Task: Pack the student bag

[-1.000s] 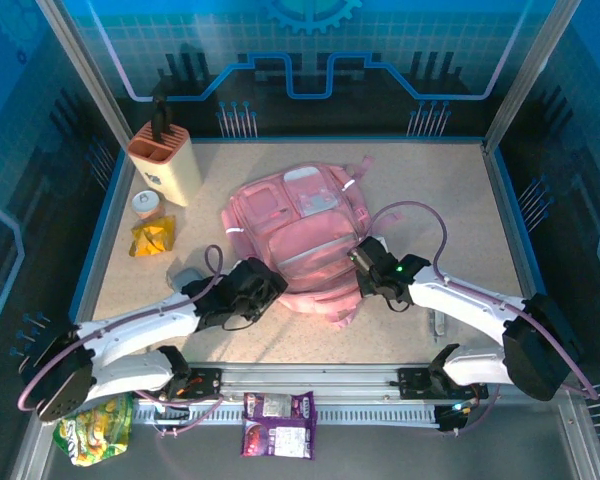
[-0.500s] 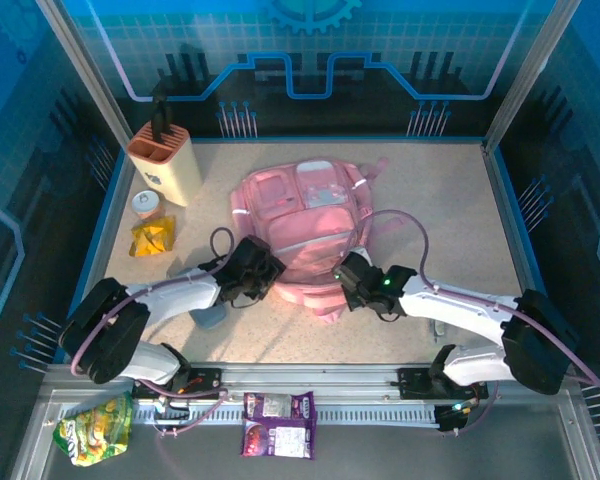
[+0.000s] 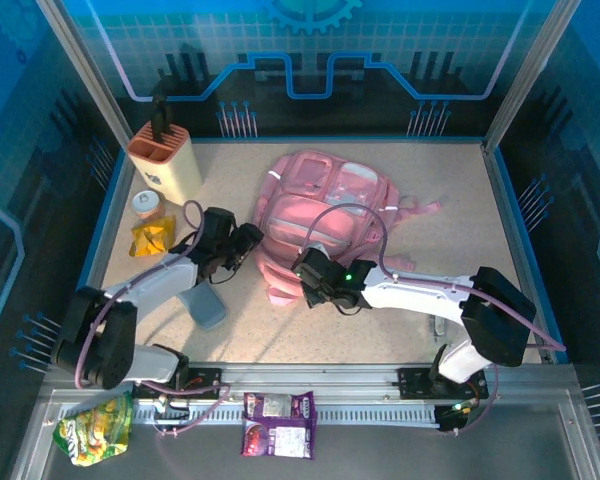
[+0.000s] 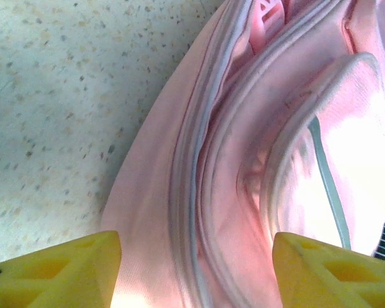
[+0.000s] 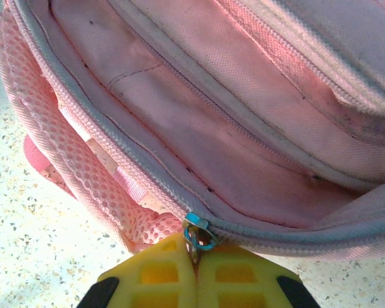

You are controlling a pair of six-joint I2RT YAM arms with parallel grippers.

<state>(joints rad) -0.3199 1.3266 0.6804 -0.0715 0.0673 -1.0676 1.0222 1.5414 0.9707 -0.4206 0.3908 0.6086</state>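
I judge: unzipping. Student bag [image 3: 330, 200] lies mid-table. Right gripper [image 5: 196, 256] clamps its zipper pull [image 5: 197, 232]; left gripper [image 4: 196, 244], jaws apart, hovers at its left edge. Next: I pinch fabric, drag pull.

Speckled table [image 3: 450, 170]: student bag [image 3: 330, 195], peach holder [image 3: 165, 160], small jar [image 3: 147, 204], yellow packet [image 3: 152, 238], grey object [image 3: 202, 305] (front left).

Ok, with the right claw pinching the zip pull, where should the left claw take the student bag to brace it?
Probably the bag's left side wall: on the student bag the piped seam ridge runs between the open left claw fingers, so come in from the left, across that fold. It's soft, pinchable fabric, clear of the right claw shut on the zip pull.
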